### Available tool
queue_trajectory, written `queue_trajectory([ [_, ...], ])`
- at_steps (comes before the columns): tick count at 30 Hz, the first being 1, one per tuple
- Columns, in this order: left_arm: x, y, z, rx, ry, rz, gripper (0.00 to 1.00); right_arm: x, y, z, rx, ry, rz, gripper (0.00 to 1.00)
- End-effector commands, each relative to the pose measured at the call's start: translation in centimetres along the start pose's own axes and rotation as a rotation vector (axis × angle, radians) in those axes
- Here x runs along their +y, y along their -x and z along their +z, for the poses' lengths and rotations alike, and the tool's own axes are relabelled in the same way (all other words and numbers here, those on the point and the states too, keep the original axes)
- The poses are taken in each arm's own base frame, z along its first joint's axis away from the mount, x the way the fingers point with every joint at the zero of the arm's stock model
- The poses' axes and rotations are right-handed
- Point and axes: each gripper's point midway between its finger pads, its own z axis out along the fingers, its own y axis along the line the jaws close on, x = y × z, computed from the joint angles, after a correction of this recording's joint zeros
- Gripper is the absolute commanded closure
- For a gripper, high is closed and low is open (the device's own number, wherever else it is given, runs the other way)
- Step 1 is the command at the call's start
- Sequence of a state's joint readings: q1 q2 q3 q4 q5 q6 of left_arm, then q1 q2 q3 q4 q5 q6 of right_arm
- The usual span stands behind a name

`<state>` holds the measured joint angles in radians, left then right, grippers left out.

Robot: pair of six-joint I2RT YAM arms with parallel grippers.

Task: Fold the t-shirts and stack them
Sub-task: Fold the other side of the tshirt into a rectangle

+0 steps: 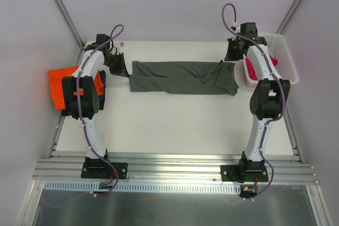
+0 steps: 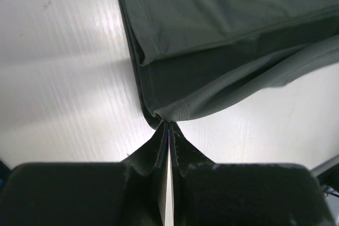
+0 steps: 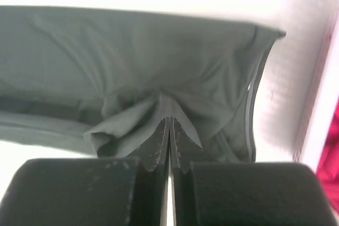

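At the far left, an orange shirt [image 1: 58,84] is laid over the table's [image 1: 175,125] left edge, partly hidden by the left arm. A sliver of a navy shirt [image 1: 103,86] is seen just beside it. The left gripper [image 1: 125,72] is lowered at the back left of the table. In its wrist view the fingers are pressed together [image 2: 168,125], and the left end of the grey shirt [image 2: 222,35] is pinched at their tips.

The grey shirt [image 1: 183,78] is stretched in a long, folded band across the back of the table – from one gripper to the other – and lies flat on the surface. At its right end the cloth is bunched [image 3: 132,62] beneath the closed, empty fingers of the right gripper [image 3: 169,119], which is set at the back right [image 1: 231,59]. Just beyond it a white basket [image 1: 286,59] stands at the table's right edge, with a pink shirt [image 1: 253,71] lying inside it.
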<state>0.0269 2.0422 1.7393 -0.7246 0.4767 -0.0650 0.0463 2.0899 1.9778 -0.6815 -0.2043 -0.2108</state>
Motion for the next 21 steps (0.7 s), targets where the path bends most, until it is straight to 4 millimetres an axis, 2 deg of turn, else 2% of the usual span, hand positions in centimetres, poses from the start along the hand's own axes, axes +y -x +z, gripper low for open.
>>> queue_trajectory([
  [1,1.6,0.8,0.9,0.006,0.067,0.035,1.00,0.3,1.3,2.2,-0.015,-0.005,-0.033,0.99],
  [4,2.5,1.3,2.1,0.011,0.107,0.062,0.99,0.8,1.6,4.2,-0.015,0.004,-0.059,0.99],
  [5,2.7,1.6,2.4,0.006,0.123,0.067,0.89,0.5,0.9,5.7,0.008,-0.012,-0.065,1.00],
  [6,2.8,1.7,2.7,0.005,0.135,0.073,0.72,0.6,0.9,6.2,0.009,-0.034,-0.076,0.99],
  [7,2.9,1.8,2.8,0.004,0.139,0.074,0.44,0.2,1.0,6.6,0.008,-0.063,-0.083,0.96],
  [8,2.9,2.0,2.7,-0.001,0.140,0.076,0.26,0.4,1.4,6.5,-0.002,-0.065,-0.088,0.86],
  [9,3.0,2.1,2.6,-0.009,0.156,0.075,0.13,0.7,1.4,6.4,-0.005,-0.066,-0.092,0.77],
  [10,2.9,2.5,2.1,-0.024,0.162,0.077,0.06,0.8,1.6,6.0,-0.012,-0.073,-0.088,0.70],
  [11,2.7,2.5,1.9,-0.027,0.152,0.085,0.01,0.9,1.0,5.7,0.002,-0.070,-0.087,0.63],
  [12,2.6,2.6,1.6,-0.035,0.155,0.086,0.01,1.5,1.3,4.5,-0.011,-0.053,-0.093,0.62],
  [13,2.3,2.9,1.2,-0.048,0.155,0.088,0.01,1.6,1.0,4.1,-0.006,-0.051,-0.097,0.62],
  [14,2.4,2.9,1.0,-0.052,0.164,0.086,0.01,1.3,-0.2,4.1,0.023,-0.054,-0.092,0.61],
  [15,2.3,2.9,0.8,-0.054,0.165,0.084,0.01,1.4,-0.1,3.0,0.015,-0.054,-0.094,0.61],
  [18,2.0,2.6,0.5,-0.055,0.159,0.080,0.01,1.0,-1.9,2.2,0.051,-0.058,-0.106,0.61],
  [21,1.9,2.0,0.6,-0.041,0.152,0.071,0.02,0.2,-3.8,2.1,0.092,-0.071,-0.113,0.60],
])
